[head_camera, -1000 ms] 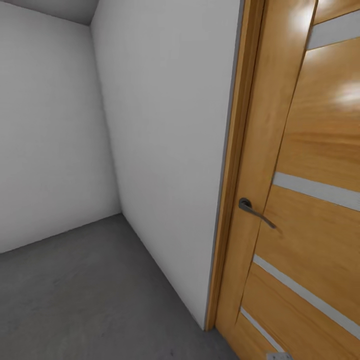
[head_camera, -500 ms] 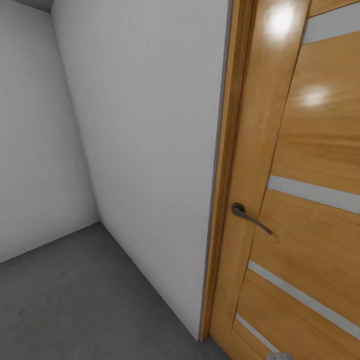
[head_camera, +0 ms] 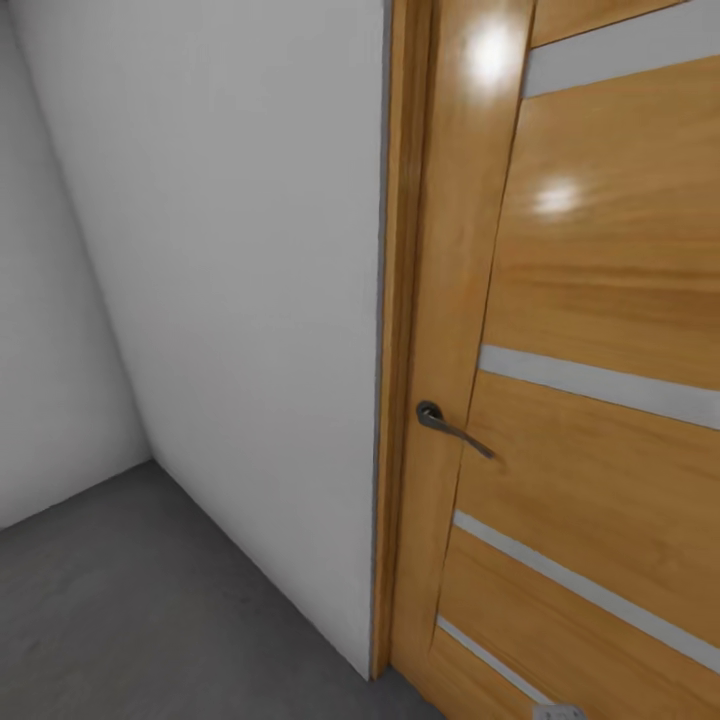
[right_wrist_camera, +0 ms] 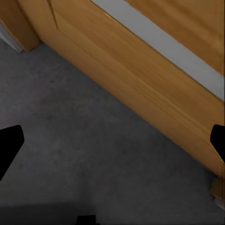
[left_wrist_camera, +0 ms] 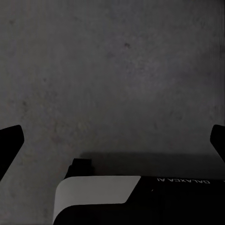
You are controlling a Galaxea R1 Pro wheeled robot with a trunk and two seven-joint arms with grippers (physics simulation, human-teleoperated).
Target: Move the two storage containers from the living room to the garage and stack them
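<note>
The robot is in transit, not handling anything: the head view looks at a closed wooden door [head_camera: 560, 400] with pale horizontal strips and a dark lever handle [head_camera: 452, 427], set beside a plain pale wall [head_camera: 220, 280] above the dark grey concrete floor [head_camera: 130, 610]. That floor suggests this is the garage side of the doorway.

Neither of the 2 storage containers appears in these pictures, so where they are and what they hold cannot be told from here.

The left claw [left_wrist_camera: 112, 140] hangs over bare concrete with its 2 fingertips wide apart at the frame edges and nothing between them. The right claw [right_wrist_camera: 112, 140] is likewise spread and empty, pointing down at the floor near the foot of the door.

With both claws empty, the step in hand is probably a trip to fetch a container. The next move calls for getting through this door, likely by working the lever handle.
</note>
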